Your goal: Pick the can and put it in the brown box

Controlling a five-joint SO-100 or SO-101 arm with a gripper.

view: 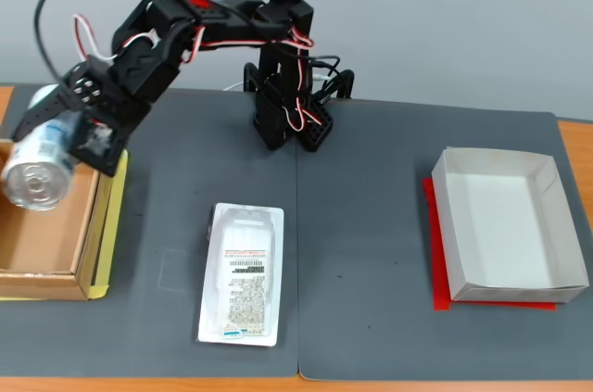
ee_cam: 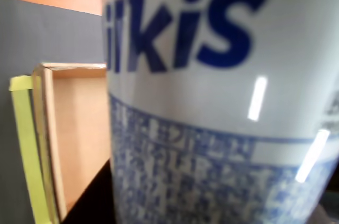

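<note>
Filling the wrist view: can [ee_cam: 222,102], gripped by closed gripper [view: 57,146], held lying sideways above brown box [view: 46,258] at mat's [view: 371,253] left edge.

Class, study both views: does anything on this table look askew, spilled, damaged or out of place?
Nothing is spilled or damaged. The can lies sideways only because the gripper holds it above the brown box. The white tray pack sits slightly skewed on the mat.

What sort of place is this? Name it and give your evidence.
Probably a hobby or lab tabletop for robot practice: a small arm stands on a dark grey mat over a wooden table, its gripper holding the can above the brown box, a white box opposite.
</note>
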